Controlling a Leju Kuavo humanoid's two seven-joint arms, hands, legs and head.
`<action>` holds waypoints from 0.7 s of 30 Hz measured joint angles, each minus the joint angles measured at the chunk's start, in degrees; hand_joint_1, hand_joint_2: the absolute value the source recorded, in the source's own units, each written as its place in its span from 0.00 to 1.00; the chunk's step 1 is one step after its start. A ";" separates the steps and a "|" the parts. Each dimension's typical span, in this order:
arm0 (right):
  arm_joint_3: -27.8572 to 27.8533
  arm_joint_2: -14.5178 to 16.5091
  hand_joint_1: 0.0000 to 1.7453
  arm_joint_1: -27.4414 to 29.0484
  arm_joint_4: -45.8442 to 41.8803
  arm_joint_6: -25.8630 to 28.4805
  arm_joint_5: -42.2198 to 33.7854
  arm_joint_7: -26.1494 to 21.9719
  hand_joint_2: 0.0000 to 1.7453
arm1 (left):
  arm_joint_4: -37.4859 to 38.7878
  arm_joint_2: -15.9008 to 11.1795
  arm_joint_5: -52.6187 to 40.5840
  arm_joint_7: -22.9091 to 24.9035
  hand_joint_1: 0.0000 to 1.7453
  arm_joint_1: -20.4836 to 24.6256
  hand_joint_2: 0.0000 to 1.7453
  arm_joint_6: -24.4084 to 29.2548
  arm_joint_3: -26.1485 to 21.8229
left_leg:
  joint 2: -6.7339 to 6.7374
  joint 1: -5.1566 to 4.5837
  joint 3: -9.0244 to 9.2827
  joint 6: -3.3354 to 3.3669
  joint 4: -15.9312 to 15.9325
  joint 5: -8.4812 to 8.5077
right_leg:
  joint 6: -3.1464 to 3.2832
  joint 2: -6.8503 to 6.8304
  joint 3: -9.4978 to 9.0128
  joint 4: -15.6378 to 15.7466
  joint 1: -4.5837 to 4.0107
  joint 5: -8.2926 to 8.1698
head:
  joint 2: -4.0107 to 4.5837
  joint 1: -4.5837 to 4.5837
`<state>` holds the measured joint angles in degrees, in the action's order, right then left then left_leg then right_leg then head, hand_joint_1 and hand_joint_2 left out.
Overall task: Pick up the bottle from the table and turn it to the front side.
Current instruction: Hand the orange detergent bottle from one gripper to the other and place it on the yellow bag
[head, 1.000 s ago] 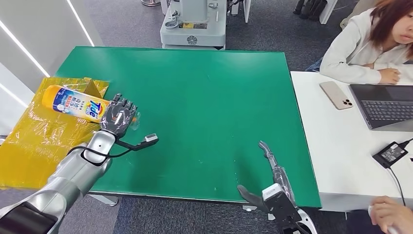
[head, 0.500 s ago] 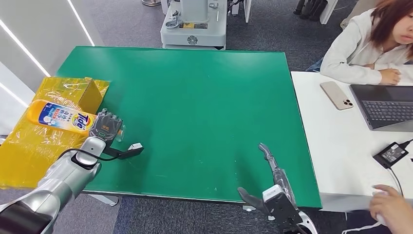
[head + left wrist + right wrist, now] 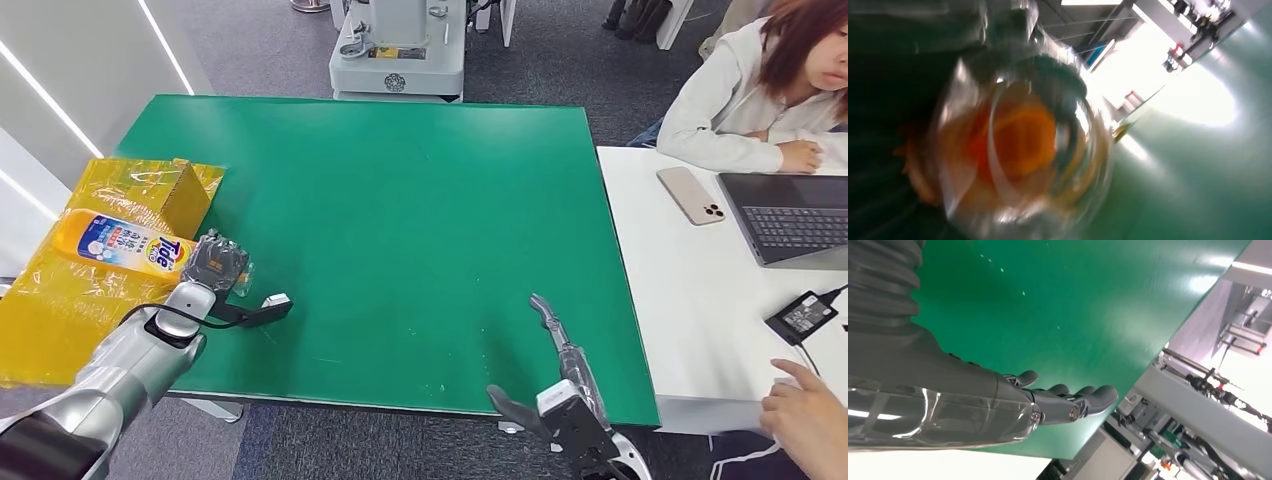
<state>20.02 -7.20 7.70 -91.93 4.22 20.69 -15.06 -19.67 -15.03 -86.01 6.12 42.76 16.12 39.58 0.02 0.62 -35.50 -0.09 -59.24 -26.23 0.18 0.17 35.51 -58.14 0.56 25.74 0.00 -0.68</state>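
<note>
Left hand (image 3: 215, 262) grips the yellow bottle (image 3: 120, 241) by its cap end, holding it on its side over the yellow plastic sheet (image 3: 60, 310) at the left edge of the green surface (image 3: 420, 220), while the right hand (image 3: 562, 345) hangs open and empty over the near edge.

The bottle (image 3: 118, 241) lies on its side at the left edge of the table (image 3: 400, 200), just in front of the wrapped box (image 3: 120, 195) that sits left of the table, with the left hand (image 3: 212, 265) at its right end. The right hand (image 3: 560, 345) is at the table's near right. A desk (image 3: 690, 300) stands right of the table, carrying a phone (image 3: 690, 194) and, right of it, a laptop (image 3: 790, 215).
</note>
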 joint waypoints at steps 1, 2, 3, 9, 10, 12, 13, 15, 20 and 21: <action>-0.04 0.04 0.00 0.00 0.01 -0.24 0.16 0.00 1.00 | 0.10 -0.19 0.09 -0.69 1.00 -0.01 1.00 -0.71 -0.01 | 0.00 0.00 0.00 0.00 0.00 0.00 | 0.00 0.00 0.00 0.00 0.00 0.00 | 0.00 0.01; -0.08 0.07 0.00 0.00 0.02 -0.46 0.26 -0.03 1.00 | 0.16 -0.45 0.24 -1.45 1.00 -0.04 1.00 -1.03 -0.04 | 0.00 0.00 0.00 0.00 0.00 0.00 | 0.00 0.00 0.00 0.00 0.00 0.00 | 0.00 0.01; -0.13 0.08 0.00 0.01 0.07 -0.69 0.22 -0.17 1.00 | 0.20 -0.72 0.40 -2.24 1.00 -0.09 1.00 -1.07 -0.11 | 0.00 0.00 0.00 0.00 0.00 0.00 | 0.01 0.00 0.00 0.00 0.00 0.01 | 0.00 0.02; -0.13 -2.97 0.00 0.03 1.36 -0.90 -4.61 -3.92 1.00 | 0.44 -2.57 3.80 -11.41 0.00 -1.27 1.00 6.79 -1.88 | -0.01 0.00 0.00 0.00 0.00 0.00 | 0.01 -0.02 0.00 0.01 0.00 0.02 | 0.00 0.01; -0.11 -3.72 0.00 0.01 1.52 -0.79 -5.27 -4.20 1.00 | 0.45 -2.72 4.95 -13.13 0.00 -1.49 1.00 8.21 -2.50 | -0.02 0.00 0.00 0.00 0.00 0.00 | 0.00 -0.03 0.00 0.02 0.00 0.02 | 0.00 0.01; -0.10 -4.74 0.00 -0.07 1.71 -0.54 -5.44 -3.50 1.00 | 0.46 -2.54 8.85 -16.71 0.00 -1.71 1.00 9.43 -4.07 | -0.02 -0.01 0.00 0.00 -0.01 0.00 | 0.00 -0.04 0.00 0.03 0.01 0.02 | 0.00 0.02; -0.10 -4.93 0.00 -0.17 1.72 -0.43 -4.91 -2.57 1.00 | 0.46 -2.13 11.66 -18.80 0.00 -1.71 1.00 9.28 -5.28 | -0.02 -0.01 0.00 0.00 -0.02 0.00 | 0.00 -0.05 0.00 0.03 0.01 0.01 | 0.00 0.01; -0.05 -4.70 0.00 -0.46 1.45 -0.38 -3.41 -0.39 1.00 | 0.46 -0.67 17.12 -22.38 0.00 -1.55 1.00 8.31 -8.59 | -0.07 -0.02 0.00 0.00 -0.02 0.00 | 0.00 -0.10 -0.01 0.03 0.02 0.01 | 0.00 0.01; 0.31 -3.79 0.00 -1.19 0.90 -0.40 -2.02 1.35 1.00 | 0.46 1.95 20.02 -24.55 0.00 -1.20 1.00 7.47 -14.78 | 0.00 -0.01 0.04 0.00 -0.01 0.00 | 0.03 -0.02 -0.04 0.01 0.01 -0.01 | 0.00 0.00; 0.34 -3.72 0.00 -1.19 0.89 -0.36 -1.97 1.35 1.00 | 0.46 2.15 20.02 -24.85 0.00 -1.12 1.00 7.51 -15.52 | 0.01 -0.01 0.04 0.00 -0.01 0.00 | 0.03 0.00 -0.03 0.01 0.01 0.00 | 0.00 0.00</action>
<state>20.35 -10.91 6.50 -91.03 3.86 18.72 -13.71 -19.21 -12.87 -65.99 -18.73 41.64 23.63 24.07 0.04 0.62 -35.46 -0.09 -59.25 -26.23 0.21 0.17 35.48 -58.13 0.56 25.74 0.00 -0.68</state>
